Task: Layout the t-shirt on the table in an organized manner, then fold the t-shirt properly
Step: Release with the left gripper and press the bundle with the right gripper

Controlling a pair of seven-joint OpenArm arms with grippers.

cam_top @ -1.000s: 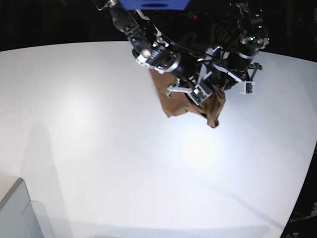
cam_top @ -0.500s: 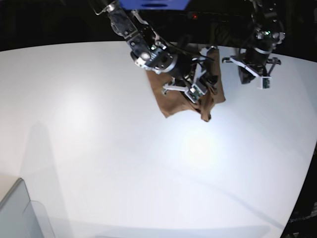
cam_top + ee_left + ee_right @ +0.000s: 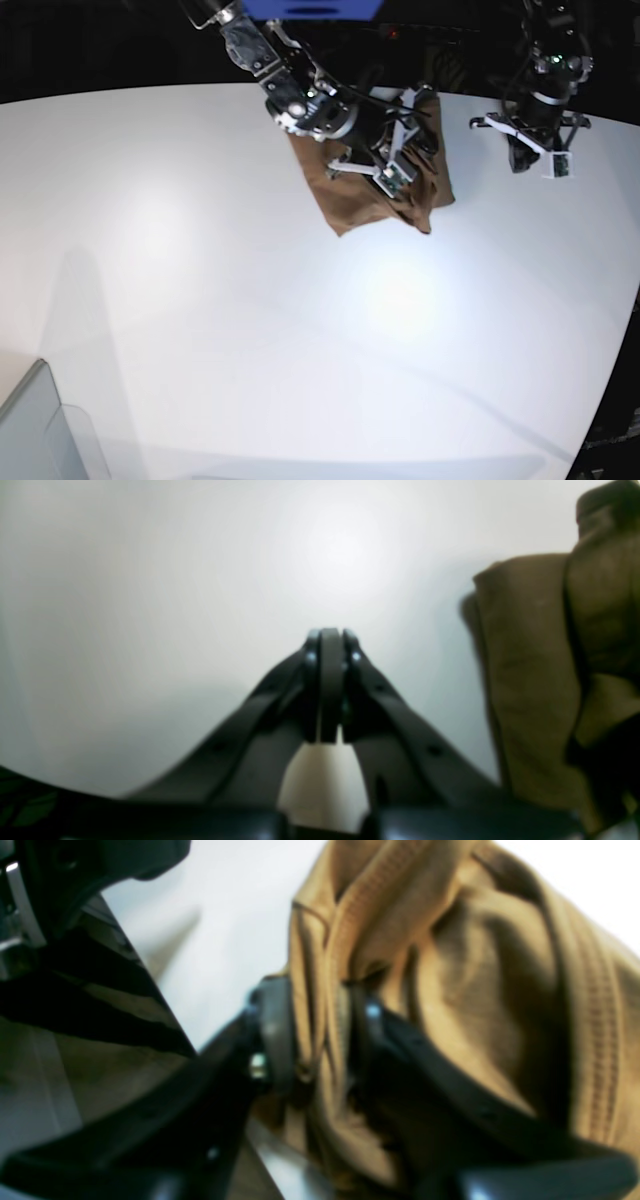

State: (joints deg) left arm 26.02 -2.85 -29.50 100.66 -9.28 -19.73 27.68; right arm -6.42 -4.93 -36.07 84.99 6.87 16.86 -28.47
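Note:
The tan-brown t-shirt (image 3: 350, 205) is bunched at the far middle of the white table (image 3: 200, 300). My right gripper (image 3: 388, 172) is partly open around a fold of it. In the right wrist view the cloth (image 3: 450, 980) is between the two fingers (image 3: 272, 1030), with the gripper (image 3: 320, 1025) partly open around a ribbed seam. My left gripper (image 3: 525, 155) is off to the right of the shirt, apart from it. In the left wrist view it (image 3: 327, 635) is shut and empty over bare table, with the shirt (image 3: 540, 680) at the right edge.
A grey translucent bin (image 3: 40, 430) stands at the near left corner. The table's curved edge runs along the back and down the right side (image 3: 615, 330). Dark background lies behind the arms.
My left gripper has let go of the shirt and moved away to the right and back. My right gripper began to open and shifted slightly back; the hanging cloth settled lower.

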